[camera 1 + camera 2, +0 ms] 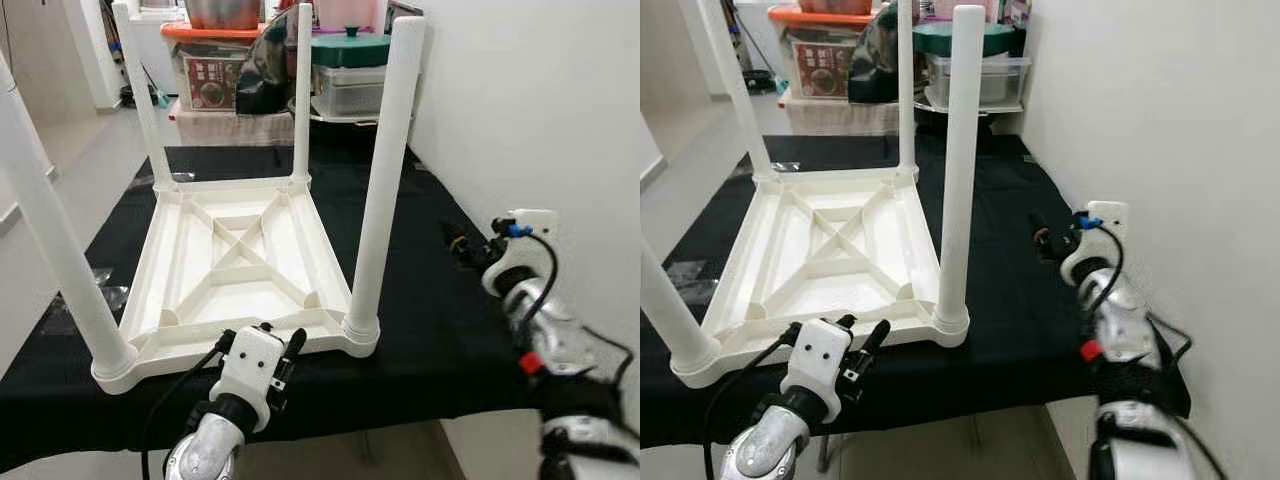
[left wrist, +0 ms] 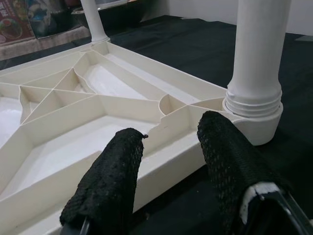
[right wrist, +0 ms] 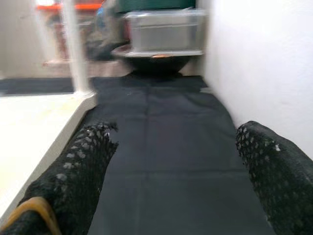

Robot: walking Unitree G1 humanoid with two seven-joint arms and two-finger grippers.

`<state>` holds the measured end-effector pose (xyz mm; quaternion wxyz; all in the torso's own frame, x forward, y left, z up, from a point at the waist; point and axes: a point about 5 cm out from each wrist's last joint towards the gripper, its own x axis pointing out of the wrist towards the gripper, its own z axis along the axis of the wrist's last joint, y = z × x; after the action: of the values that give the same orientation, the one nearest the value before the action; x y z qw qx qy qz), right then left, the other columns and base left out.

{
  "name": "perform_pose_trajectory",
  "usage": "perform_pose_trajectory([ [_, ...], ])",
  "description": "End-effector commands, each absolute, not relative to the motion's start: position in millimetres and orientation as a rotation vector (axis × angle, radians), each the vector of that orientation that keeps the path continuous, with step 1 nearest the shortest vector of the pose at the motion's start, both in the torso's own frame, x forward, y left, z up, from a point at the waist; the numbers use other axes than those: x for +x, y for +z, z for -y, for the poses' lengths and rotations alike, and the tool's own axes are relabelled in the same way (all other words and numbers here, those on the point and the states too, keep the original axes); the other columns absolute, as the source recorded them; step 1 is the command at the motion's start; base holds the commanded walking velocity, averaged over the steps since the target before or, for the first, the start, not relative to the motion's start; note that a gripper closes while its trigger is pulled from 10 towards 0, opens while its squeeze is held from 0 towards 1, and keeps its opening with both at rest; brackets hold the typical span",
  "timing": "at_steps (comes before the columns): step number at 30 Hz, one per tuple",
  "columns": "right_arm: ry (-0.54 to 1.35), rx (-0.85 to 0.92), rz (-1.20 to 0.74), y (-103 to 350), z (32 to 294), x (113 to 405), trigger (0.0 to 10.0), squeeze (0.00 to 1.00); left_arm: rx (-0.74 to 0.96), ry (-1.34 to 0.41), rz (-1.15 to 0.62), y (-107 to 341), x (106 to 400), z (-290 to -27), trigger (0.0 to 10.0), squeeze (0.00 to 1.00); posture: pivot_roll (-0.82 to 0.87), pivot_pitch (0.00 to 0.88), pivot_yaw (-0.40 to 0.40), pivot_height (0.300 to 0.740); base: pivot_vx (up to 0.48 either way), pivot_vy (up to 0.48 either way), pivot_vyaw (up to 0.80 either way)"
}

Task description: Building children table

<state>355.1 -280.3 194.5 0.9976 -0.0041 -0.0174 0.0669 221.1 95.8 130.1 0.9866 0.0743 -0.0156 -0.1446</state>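
Table [image 1: 240, 270] lay upside down on the black-draped worktop [image 1: 440, 320], four legs up, just ahead of the left tool [image 2: 168, 161], whose fingers stood apart at its near rim beside a corner leg [image 2: 257, 63]. The right tool [image 3: 171, 171], fingers apart, hovered over cloth beside the table.

Smooth glossy white plastic table [image 1: 240, 262], matt black cloth [image 1: 440, 320]

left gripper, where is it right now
In the left eye view the left gripper sits low and centre-left, fingers open, at the near edge of the upturned white table, just left of its near-right leg.
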Motion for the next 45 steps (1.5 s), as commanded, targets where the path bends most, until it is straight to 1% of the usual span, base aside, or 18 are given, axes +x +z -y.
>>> perform_pose_trajectory([
  [1,0.359,0.021,-0.043,186.4,271.6,348.4,10.0,0.00,0.148,-0.291,0.016,128.7,219.8,-95.7,10.0,0.00,0.05,0.043,-0.050,0.740,0.000,0.000,0.00],
  [2,0.499,0.022,-0.060,187.4,268.8,340.0,10.0,0.00,0.147,-0.292,0.015,128.8,219.7,-95.8,10.0,0.00,0.05,0.043,-0.050,0.740,0.000,0.000,0.00],
  [3,0.499,0.022,-0.060,187.4,268.8,340.0,10.0,0.00,0.147,-0.292,0.015,128.8,219.7,-95.8,10.0,0.00,0.05,0.043,-0.050,0.740,0.000,0.000,0.00],
  [4,0.672,0.040,-0.069,190.3,265.8,327.8,10.0,0.00,0.146,-0.291,0.012,128.5,219.8,-96.3,10.0,0.00,0.04,0.043,-0.046,0.740,0.000,0.000,0.00],
  [5,0.787,0.053,-0.074,192.2,264.1,319.6,10.0,0.00,0.146,-0.290,0.009,128.2,219.8,-96.5,10.0,0.00,0.04,0.043,-0.046,0.740,0.000,0.000,0.00],
  [6,0.787,0.053,-0.074,192.2,264.1,319.6,10.0,0.00,0.146,-0.290,0.009,128.2,219.8,-96.5,10.0,0.00,0.04,0.043,-0.046,0.740,0.000,0.000,0.00],
  [8,0.881,0.087,-0.061,198.7,264.0,316.1,10.0,0.00,0.151,-0.294,0.011,128.1,219.9,-96.3,10.0,0.00,0.04,0.044,-0.045,0.740,0.000,0.000,0.00],
  [13,0.972,0.124,-0.008,210.6,257.2,319.6,10.0,0.00,0.153,-0.298,0.017,128.9,220.0,-96.4,10.0,0.00,0.05,0.043,-0.042,0.740,0.000,0.000,0.00],
  [16,1.050,0.123,0.024,218.9,237.6,327.9,10.0,0.00,0.158,-0.295,0.025,129.9,220.6,-97.2,10.0,0.00,0.06,0.043,-0.043,0.740,0.000,0.000,0.00],
  [21,1.130,0.141,0.033,222.6,220.0,330.7,10.0,0.00,0.166,-0.292,0.033,130.9,220.9,-97.5,10.0,0.00,0.06,0.041,-0.048,0.740,0.000,0.000,0.00],
  [28,1.197,0.154,0.031,221.7,205.9,332.2,10.0,0.00,0.171,-0.293,0.031,130.1,220.8,-97.3,10.0,0.00,0.06,0.040,-0.048,0.740,0.000,0.000,0.00],
  [30,1.235,0.167,0.036,220.9,190.5,336.2,10.0,0.00,0.170,-0.294,0.032,130.1,221.2,-97.2,10.0,0.00,0.06,0.038,-0.048,0.740,0.000,0.000,0.00],
  [32,1.248,0.173,0.038,220.8,184.4,337.5,10.0,0.00,0.169,-0.293,0.032,130.1,221.3,-97.2,10.0,0.00,0.06,0.038,-0.048,0.740,0.000,0.000,0.00],
  [35,1.288,0.184,0.030,217.9,156.2,342.4,10.0,0.00,0.168,-0.291,0.037,130.7,221.4,-97.0,10.0,0.00,0.06,0.038,-0.052,0.740,0.000,0.000,0.00],
  [39,1.272,0.157,0.007,211.9,141.5,346.6,10.0,0.00,0.166,-0.288,0.039,130.7,221.1,-96.8,10.0,0.00,0.06,0.037,-0.054,0.740,0.000,0.000,0.00],
  [40,1.237,0.152,-0.003,209.9,137.4,349.9,2.2,0.00,0.166,-0.288,0.038,130.7,221.2,-96.8,10.0,0.00,0.06,0.037,-0.055,0.740,0.000,0.000,0.00],
  [41,1.204,0.147,-0.013,208.1,134.3,352.8,0.0,0.00,0.165,-0.287,0.037,130.6,221.2,-96.9,10.0,0.00,0.06,0.037,-0.055,0.740,0.000,0.000,0.00],
  [45,1.140,0.122,-0.010,206.9,132.0,356.8,0.0,0.00,0.162,-0.288,0.035,130.3,221.6,-97.1,10.0,0.00,0.06,0.039,-0.054,0.740,0.000,0.000,0.00],
])
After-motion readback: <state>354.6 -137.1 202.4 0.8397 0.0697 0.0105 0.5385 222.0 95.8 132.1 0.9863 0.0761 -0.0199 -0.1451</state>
